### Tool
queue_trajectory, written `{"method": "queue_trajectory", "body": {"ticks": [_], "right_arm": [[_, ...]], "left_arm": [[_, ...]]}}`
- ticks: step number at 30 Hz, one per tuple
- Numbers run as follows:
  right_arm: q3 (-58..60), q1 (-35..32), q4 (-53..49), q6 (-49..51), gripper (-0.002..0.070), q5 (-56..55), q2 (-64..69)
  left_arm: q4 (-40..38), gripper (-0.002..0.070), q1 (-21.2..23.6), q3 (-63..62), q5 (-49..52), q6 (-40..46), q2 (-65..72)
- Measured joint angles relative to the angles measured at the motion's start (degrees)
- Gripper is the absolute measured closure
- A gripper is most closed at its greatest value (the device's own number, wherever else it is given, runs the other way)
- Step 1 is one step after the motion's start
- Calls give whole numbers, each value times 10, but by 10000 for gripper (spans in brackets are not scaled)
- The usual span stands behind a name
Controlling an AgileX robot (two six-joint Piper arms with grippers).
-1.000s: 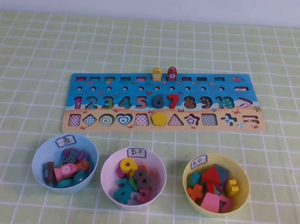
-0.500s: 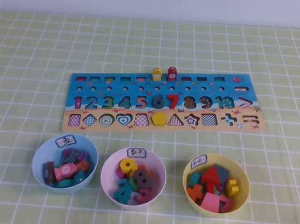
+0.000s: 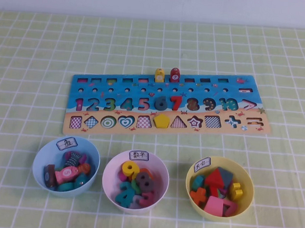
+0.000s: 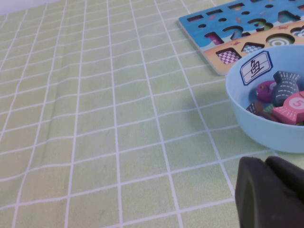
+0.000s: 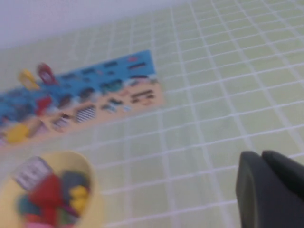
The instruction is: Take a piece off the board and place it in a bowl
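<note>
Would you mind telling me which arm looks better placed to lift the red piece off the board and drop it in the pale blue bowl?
Probably the left. The left gripper sits beside the pale blue bowl, while the right gripper is near the yellow bowl. The red piece stands about mid-board, so neither has a clear advantage there.

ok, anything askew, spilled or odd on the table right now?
Nothing spilled or damaged. The board sits slightly skewed to the tablecloth grid. The red piece and a yellow piece stand upright at its far edge. All three bowls are upright with contents inside, including the blue bowl. The left gripper sits parked near the table's front edge, and the right gripper is moving.
</note>
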Motion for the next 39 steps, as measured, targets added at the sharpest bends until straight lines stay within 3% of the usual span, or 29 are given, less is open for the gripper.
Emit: {"method": "queue_trajectory", "body": {"ticks": [6, 8, 22, 28, 39], "right_arm": [[0, 0, 365, 1, 694, -15, 0], [0, 0, 445, 1, 694, -29, 0], [0, 0, 518, -75, 694, -56, 0], [-16, 0, 500, -142, 694, 30, 6], [-286, 0, 137, -149, 694, 255, 257]], "left_arm": [[0, 679, 0, 0, 0, 0, 0], [0, 679, 0, 0, 0, 0, 0], [0, 679, 0, 0, 0, 0, 0], [0, 679, 0, 0, 0, 0, 0], [0, 679, 0, 0, 0, 0, 0]]}}
